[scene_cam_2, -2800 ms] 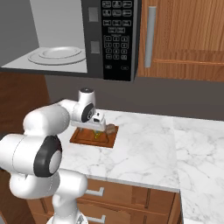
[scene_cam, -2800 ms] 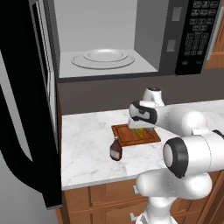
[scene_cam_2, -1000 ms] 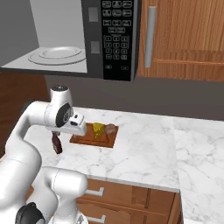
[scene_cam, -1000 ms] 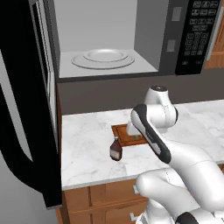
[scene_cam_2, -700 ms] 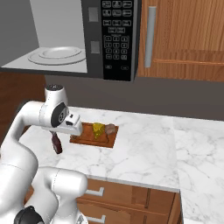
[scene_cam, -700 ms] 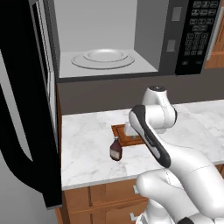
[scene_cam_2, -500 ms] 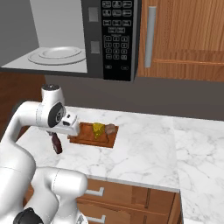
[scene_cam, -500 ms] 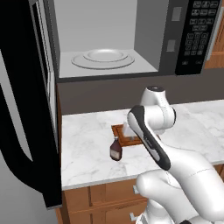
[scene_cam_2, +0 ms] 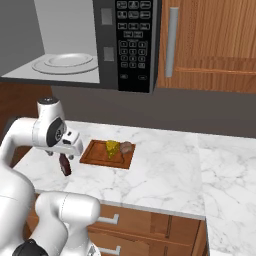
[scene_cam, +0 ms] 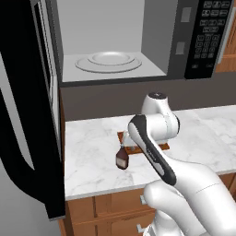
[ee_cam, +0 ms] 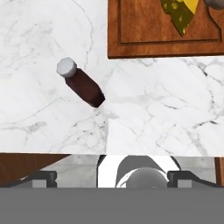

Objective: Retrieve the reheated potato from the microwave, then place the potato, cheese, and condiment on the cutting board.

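Microwave (scene_cam: 138, 46) door swung wide to the left, cavity lit grey, a plate on the round glass turntable (scene_cam: 108, 62). Keypad panel (scene_cam_2: 132, 40) on the right side of the unit.

White marble worktop (scene_cam_2: 160, 175) below. Cutting board (scene_cam_2: 95, 155) lies flat on it, reddish-brown with a groove around the rim. On the board: cheese (scene_cam_2: 112, 148), a yellow wedge, and just beside it on the right the potato (scene_cam_2: 126, 147), a small brown lump. The two sit close together toward the far right part of the board; whether they touch is not clear. Hand view catches the wedge (ee_cam: 180, 14) and the board's near corner (ee_cam: 131, 30) at the top.

Condiment bottle (scene_cam_2: 64, 165) stands upright on the worktop, off the board, just beside its left near corner. In the hand view it shows dark brown with a pale cap (ee_cam: 83, 85), apart from the board edge, marble all round it.

Arm bent low over the worktop's left end. Claw (scene_cam_2: 50, 151) hangs above the bottle, slightly behind it, jaws spread full wide, nothing between them. No contact with the bottle visible.

Wooden cabinet (scene_cam_2: 210, 45) with a grey bar handle right of the microwave; wooden drawers (scene_cam_2: 150, 225) under the worktop.
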